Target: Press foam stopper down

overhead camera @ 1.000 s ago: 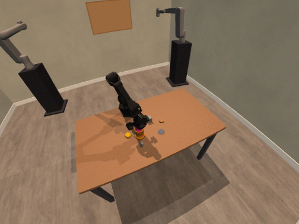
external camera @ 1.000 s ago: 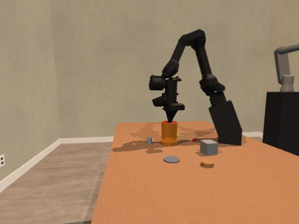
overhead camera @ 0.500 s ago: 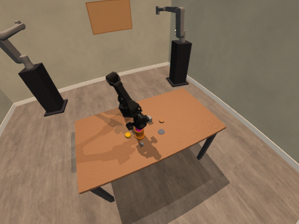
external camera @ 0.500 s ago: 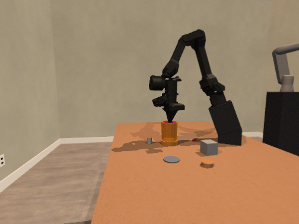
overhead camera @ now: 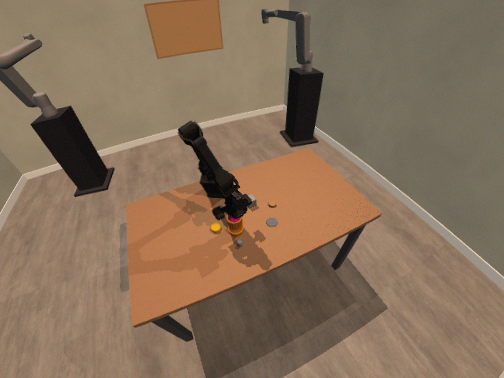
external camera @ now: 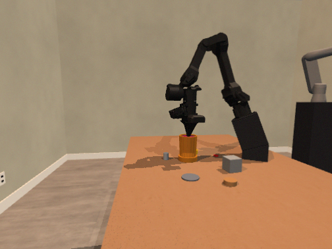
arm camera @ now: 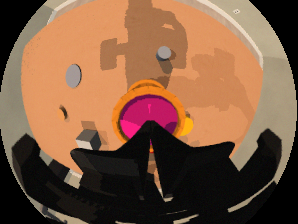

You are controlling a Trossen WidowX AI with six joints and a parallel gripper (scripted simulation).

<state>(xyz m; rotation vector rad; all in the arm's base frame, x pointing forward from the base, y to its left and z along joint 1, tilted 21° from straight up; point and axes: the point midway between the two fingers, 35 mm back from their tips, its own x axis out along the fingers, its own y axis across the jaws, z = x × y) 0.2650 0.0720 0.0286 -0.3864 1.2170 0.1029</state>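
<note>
An orange jar [external camera: 188, 147] stands upright on the table, also seen in the top view [overhead camera: 235, 225] and in the wrist view [arm camera: 149, 115]. A magenta foam stopper [arm camera: 148, 113] fills its mouth; from the side only a thin magenta edge [external camera: 188, 135] shows at the rim. My gripper [external camera: 189, 132] is shut and empty, pointing straight down, its closed tips touching the stopper's top at the jar mouth. In the wrist view the tips [arm camera: 153, 129] lie over the stopper's middle.
Around the jar lie a small grey cylinder [external camera: 166, 156], a grey flat disc [external camera: 190, 177], an orange flat disc [external camera: 230, 182], a grey cube [external camera: 232, 163], and a yellow disc [overhead camera: 215, 227]. The arm's base [external camera: 251, 138] stands behind the jar.
</note>
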